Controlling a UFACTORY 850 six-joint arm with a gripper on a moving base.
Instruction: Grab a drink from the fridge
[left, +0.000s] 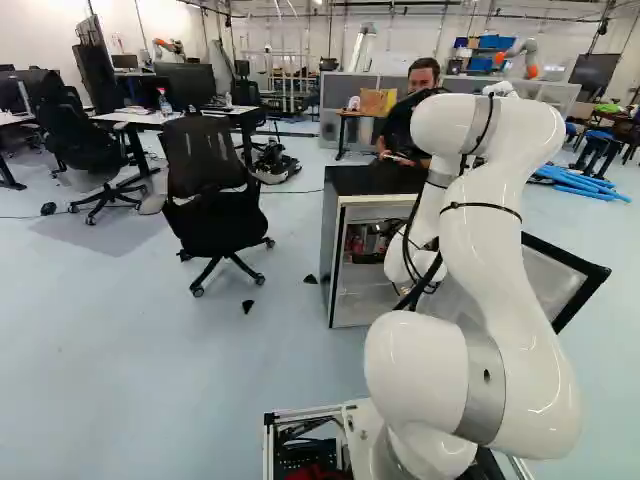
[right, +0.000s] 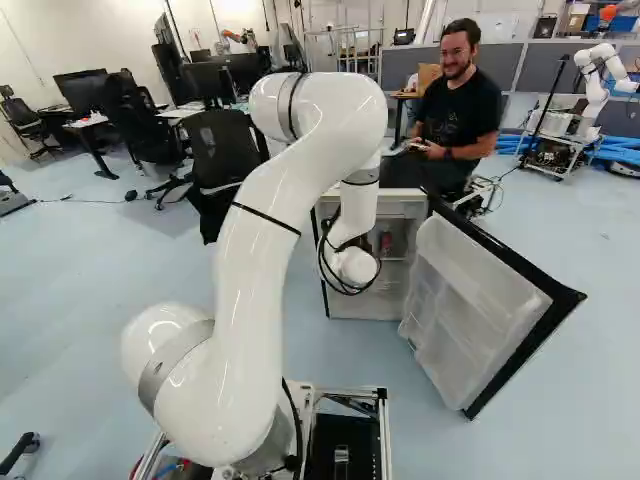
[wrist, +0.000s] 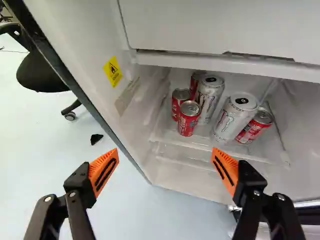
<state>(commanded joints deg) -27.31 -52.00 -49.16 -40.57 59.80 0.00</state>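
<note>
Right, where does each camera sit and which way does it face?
Left base view: on the base, behind and left of the arm, facing ahead; the arm stands right of the middle.
Right base view: behind and right, facing ahead; arm left of the middle.
Wrist view: on the wrist, looking along the open gripper at cans.
Both base views share the fridge and its door.

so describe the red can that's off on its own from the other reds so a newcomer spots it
In the open fridge, cans share a shelf. This short red can sits on the hinge side of both tall white cans; the other red cans cluster opposite.
</note>
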